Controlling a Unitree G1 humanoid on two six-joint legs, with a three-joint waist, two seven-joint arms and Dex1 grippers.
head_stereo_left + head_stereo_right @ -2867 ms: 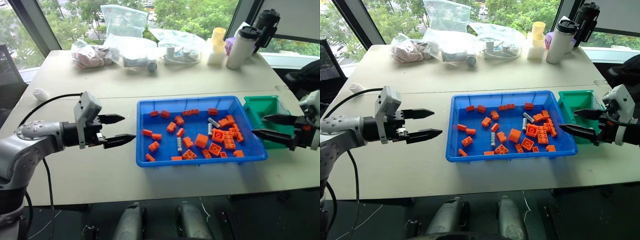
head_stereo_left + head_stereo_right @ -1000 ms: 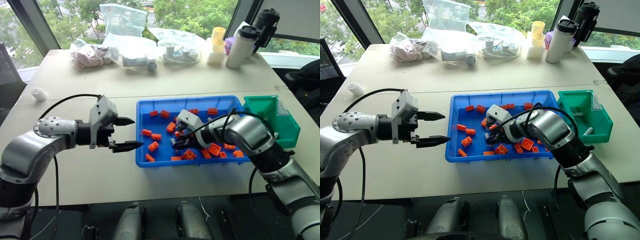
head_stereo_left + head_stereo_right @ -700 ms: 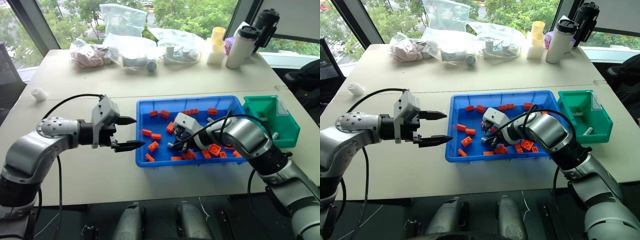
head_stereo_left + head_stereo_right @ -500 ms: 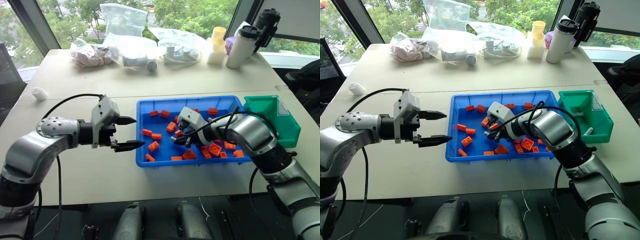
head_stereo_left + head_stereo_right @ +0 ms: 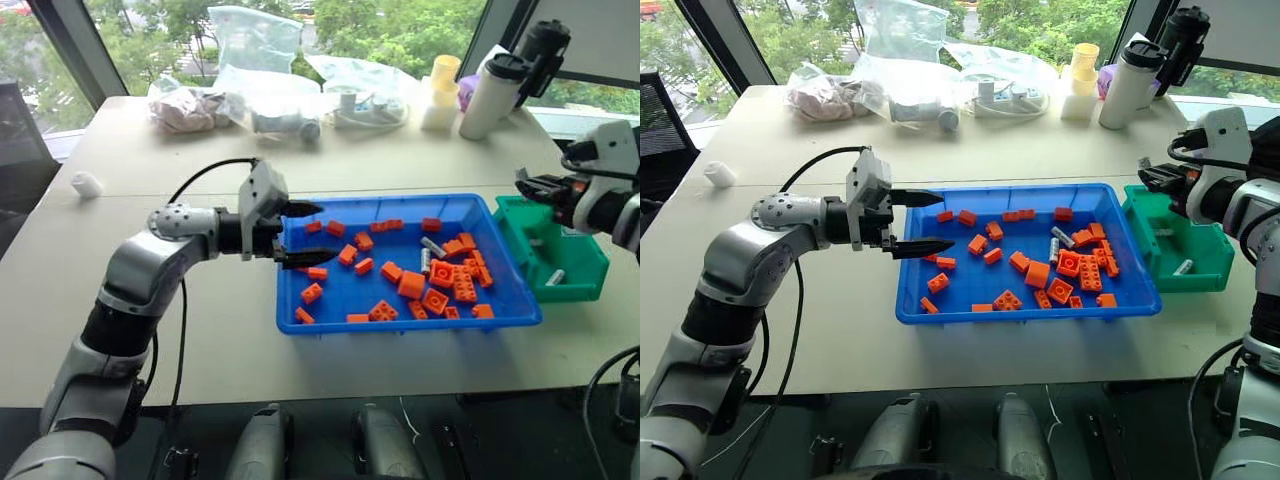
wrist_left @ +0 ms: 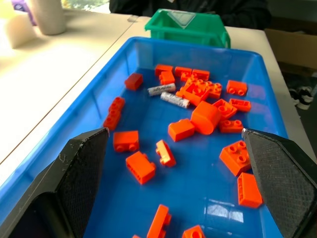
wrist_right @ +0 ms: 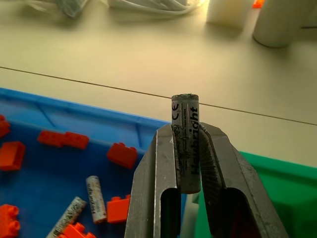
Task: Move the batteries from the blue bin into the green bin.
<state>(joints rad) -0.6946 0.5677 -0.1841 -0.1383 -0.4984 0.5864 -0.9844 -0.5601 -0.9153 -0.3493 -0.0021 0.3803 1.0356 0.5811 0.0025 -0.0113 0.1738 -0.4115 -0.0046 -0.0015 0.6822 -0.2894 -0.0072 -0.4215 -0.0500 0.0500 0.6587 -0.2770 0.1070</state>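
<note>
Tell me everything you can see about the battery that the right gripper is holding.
The battery is a thin silver-grey cylinder with black printed lettering and what looks like a metal casing. The right gripper is shut on it: the two fingers clamp its lower half, and its upper end sticks out past the fingertips. It is lifted off every surface, near the border between the blue bin and the green bin.

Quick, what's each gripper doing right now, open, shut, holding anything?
Left gripper: open, holding nothing, at the blue bin's left edge.
Right gripper: shut on a battery, by the green bin.
</note>
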